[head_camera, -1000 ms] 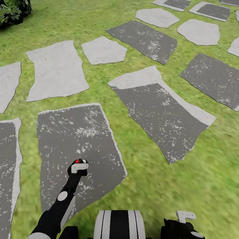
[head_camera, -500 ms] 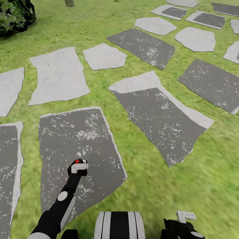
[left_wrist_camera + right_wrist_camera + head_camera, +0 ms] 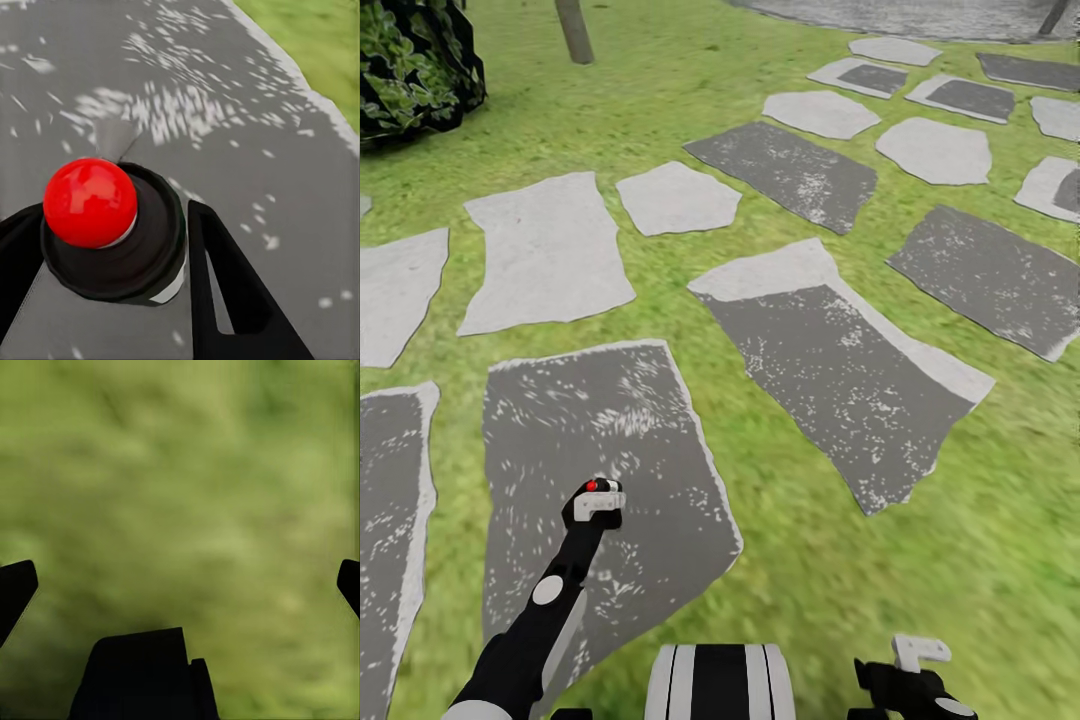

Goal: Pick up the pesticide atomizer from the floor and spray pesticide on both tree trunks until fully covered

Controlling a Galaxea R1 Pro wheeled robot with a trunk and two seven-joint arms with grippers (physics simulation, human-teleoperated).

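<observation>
Right hand (image 3: 180, 585), fingers (image 3: 15, 589) spread wide over blurred grass (image 3: 187, 472).

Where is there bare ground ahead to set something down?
Open lawn lies right of the dark slab. The pale slab and grass toward the trunk are bare too. The bush crowds the far left corner.

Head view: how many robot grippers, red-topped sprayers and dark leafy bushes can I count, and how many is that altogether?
Grippers: 2, the left gripper and the right gripper
Red-topped sprayer: 1, held in the left gripper
Dark leafy bush: 1, at the far left on the grass
Total: 4
</observation>
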